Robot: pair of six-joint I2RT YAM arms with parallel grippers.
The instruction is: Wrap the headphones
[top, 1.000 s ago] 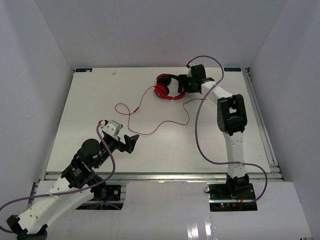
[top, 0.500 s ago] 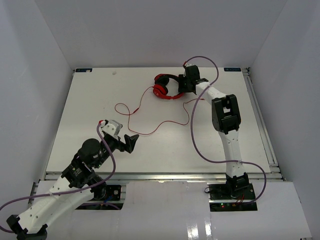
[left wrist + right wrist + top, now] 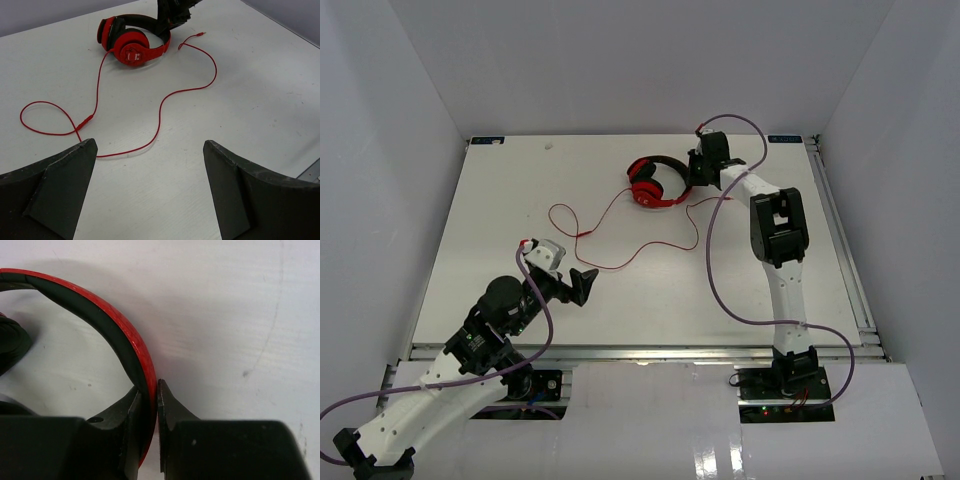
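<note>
1. The red over-ear headphones (image 3: 655, 183) with black ear cushions lie flat on the white table (image 3: 500, 200), in the upper middle of the overhead view, near the far edge.
2. The right gripper (image 3: 695, 172) sits at the right-hand side of the headphones. Its arm reaches up the right part of the frame from its base at the bottom.
3. In the right wrist view, the right gripper (image 3: 149, 390) has its two black fingers (image 3: 172, 415) pressed together on the headband (image 3: 120, 335). The red outer band with its black inner lining is pinched between them, and no gap shows on either side.
4. The thin red cable (image 3: 159, 114) leaves the headphones (image 3: 132, 42) on their left side. It runs down the frame to a small loop at centre left, then snakes right and back up. It ends in a plug (image 3: 200, 34) just right of the earcups.
5. The left gripper (image 3: 570, 288) is in the lower left of the overhead view, well apart from the headphones. It is near the lowest bend of the cable.
6. In the left wrist view, the left gripper (image 3: 150, 145) has its jaws spread wide, with nothing between them but bare table and a stretch of cable lying ahead.
7. Thick purple robot cables (image 3: 710, 270) loop alongside both arms.
</note>
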